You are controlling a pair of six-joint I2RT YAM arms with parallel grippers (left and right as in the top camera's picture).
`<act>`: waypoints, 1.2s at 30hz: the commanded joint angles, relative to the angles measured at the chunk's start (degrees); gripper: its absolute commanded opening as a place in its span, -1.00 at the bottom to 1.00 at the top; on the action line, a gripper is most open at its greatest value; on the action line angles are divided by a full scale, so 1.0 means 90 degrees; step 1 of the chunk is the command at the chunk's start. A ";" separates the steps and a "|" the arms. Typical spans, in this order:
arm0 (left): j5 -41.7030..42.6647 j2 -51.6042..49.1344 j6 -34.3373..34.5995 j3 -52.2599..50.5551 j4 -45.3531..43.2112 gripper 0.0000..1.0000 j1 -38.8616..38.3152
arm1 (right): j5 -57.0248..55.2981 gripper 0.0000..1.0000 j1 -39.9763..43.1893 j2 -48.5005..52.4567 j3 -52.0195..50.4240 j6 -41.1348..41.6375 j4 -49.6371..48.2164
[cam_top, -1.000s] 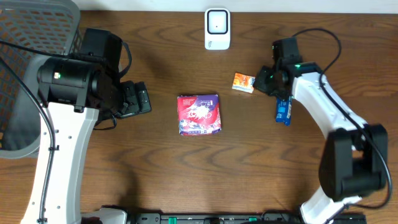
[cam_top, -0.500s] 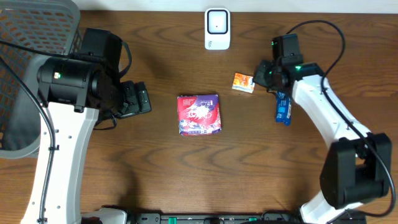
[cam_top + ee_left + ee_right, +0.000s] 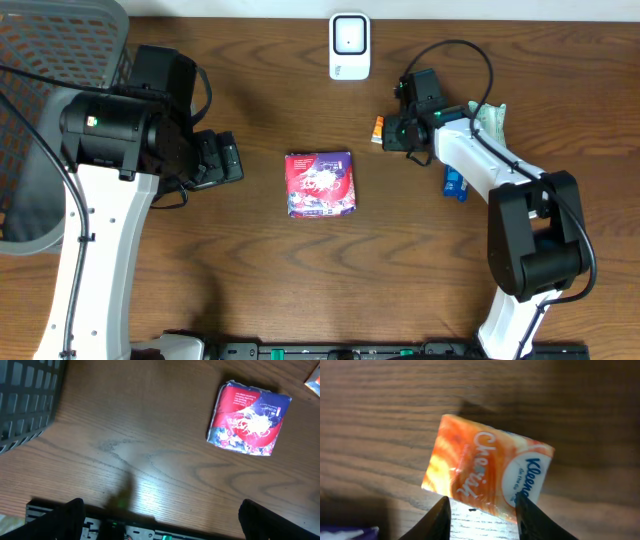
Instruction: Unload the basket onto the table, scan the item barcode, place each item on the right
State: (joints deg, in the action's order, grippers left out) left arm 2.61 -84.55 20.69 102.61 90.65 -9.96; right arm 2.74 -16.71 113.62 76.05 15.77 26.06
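Note:
A small orange tissue packet (image 3: pixel 485 467) lies flat on the wooden table; only its left edge (image 3: pixel 379 128) shows from above. My right gripper (image 3: pixel 392 132) hovers right over it, open, its fingertips (image 3: pixel 439 519) straddling the packet's near edge without pinching it. The white barcode scanner (image 3: pixel 349 45) stands at the back centre. A red and purple packet (image 3: pixel 320 183) rests mid-table and also shows in the left wrist view (image 3: pixel 249 419). My left gripper (image 3: pixel 232 160) stays wide open and empty to the left of that red packet (image 3: pixel 162 520).
A dark mesh basket (image 3: pixel 50 60) fills the far left corner (image 3: pixel 25 400). A blue item (image 3: pixel 455 183) lies partly under the right arm, and a pale green item (image 3: pixel 490 118) lies behind that arm. The table's front rail (image 3: pixel 165 530) runs along the near edge.
The right gripper has swung left from beside the blue item to over the orange packet, and its jaws have opened from shut. The left arm has not moved.

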 commanded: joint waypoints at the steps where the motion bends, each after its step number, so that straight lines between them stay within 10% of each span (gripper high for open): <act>1: -0.0083 -0.0046 -0.0083 0.0000 0.0019 0.96 0.0015 | -0.0321 -0.29 -0.0138 -0.0002 -0.0002 -0.1256 0.0007; 20: -0.0083 -0.0046 -0.0083 0.0000 0.0019 0.96 0.0015 | 0.0318 -0.52 -0.0867 -0.0019 0.0000 -0.0410 0.0814; 36: -0.0083 -0.0046 -0.0083 0.0000 0.0019 0.96 0.0015 | -0.2176 -0.01 -0.1110 -0.0350 0.0476 -0.1158 0.0090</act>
State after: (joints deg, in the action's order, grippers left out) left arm 2.61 -84.55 20.69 102.61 90.65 -9.96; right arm -10.83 -28.10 110.69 79.55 10.57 28.51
